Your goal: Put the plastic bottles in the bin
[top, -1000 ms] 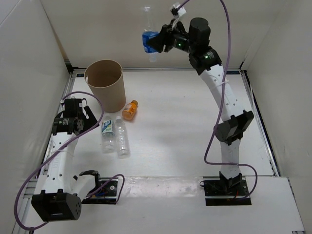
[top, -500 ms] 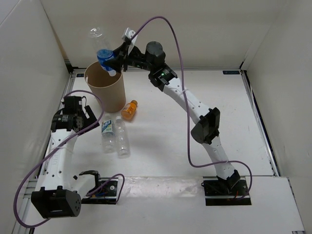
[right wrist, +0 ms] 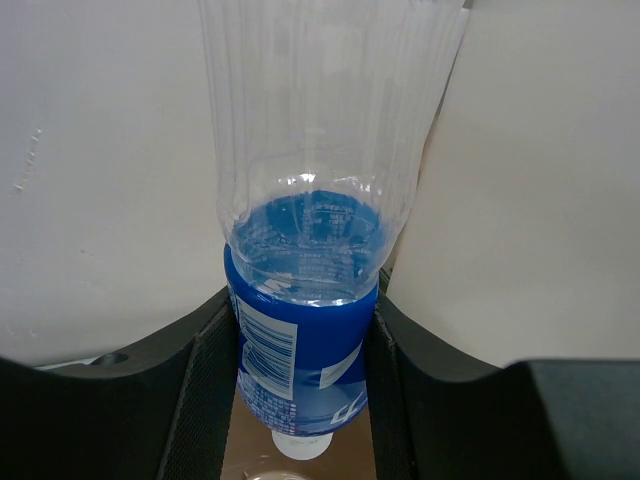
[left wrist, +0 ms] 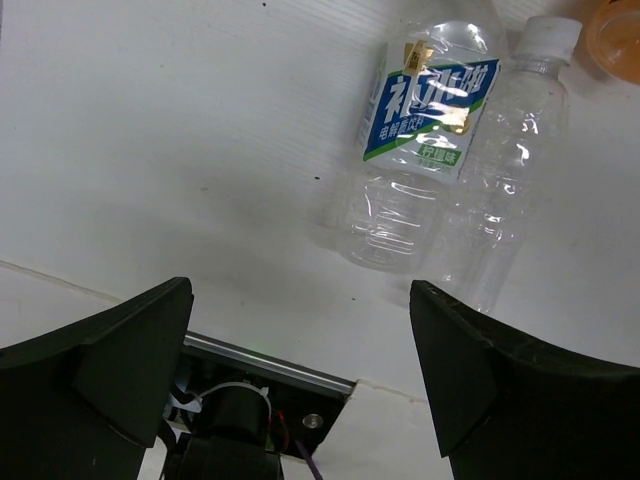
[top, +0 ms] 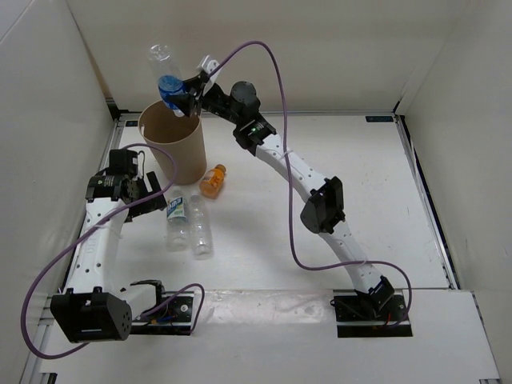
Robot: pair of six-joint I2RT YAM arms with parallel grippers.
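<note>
My right gripper (top: 180, 94) is shut on the clear bottle with the blue label (top: 166, 78) and holds it cap down above the tan-brown bin (top: 174, 142). In the right wrist view the bottle (right wrist: 305, 330) sits between my pads, its cap over the brown bin inside (right wrist: 250, 445). The white-green label bottle (top: 176, 221) and the plain clear bottle (top: 200, 228) lie side by side on the table; the orange bottle (top: 213, 180) lies by the bin. My left gripper (top: 142, 198) is open, just left of those bottles, which show in its view as the labelled one (left wrist: 420, 140) and the plain one (left wrist: 505, 180).
White walls enclose the table on the left, back and right. Purple cables loop from both arms. The left arm's base mount (left wrist: 240, 420) and a metal rail show under my left fingers.
My right gripper has swung left from the back middle with the blue-label bottle to above the bin. My left gripper has turned slightly but stayed in place.
</note>
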